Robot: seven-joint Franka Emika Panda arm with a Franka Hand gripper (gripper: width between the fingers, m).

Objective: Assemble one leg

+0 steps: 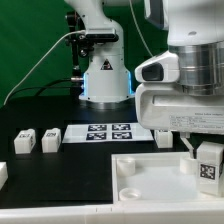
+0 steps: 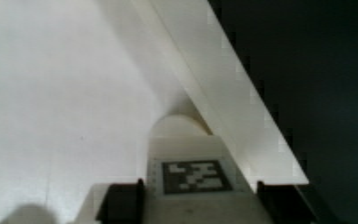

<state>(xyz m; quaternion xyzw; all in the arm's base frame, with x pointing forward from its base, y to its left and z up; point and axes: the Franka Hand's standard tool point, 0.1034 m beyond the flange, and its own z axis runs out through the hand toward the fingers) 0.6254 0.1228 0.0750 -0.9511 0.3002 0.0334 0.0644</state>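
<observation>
My gripper (image 1: 207,172) is shut on a leg (image 1: 209,163), a small white block with a black-and-white tag, and holds it over the right side of the large white tray-like piece (image 1: 160,175). In the wrist view the leg (image 2: 197,165) sits between my dark fingers (image 2: 123,203), tag up, above the tray's flat face and raised rim (image 2: 220,80). Three more legs lie on the black table: two (image 1: 24,143) (image 1: 50,140) at the exterior view's left, one (image 1: 163,137) behind the tray. A round corner socket (image 1: 131,192) shows at the tray's near left.
The marker board (image 1: 100,132) lies flat behind the tray. The arm's base (image 1: 104,75) stands at the back with a cable running off to the left. Another white block (image 1: 2,172) sits at the far left edge.
</observation>
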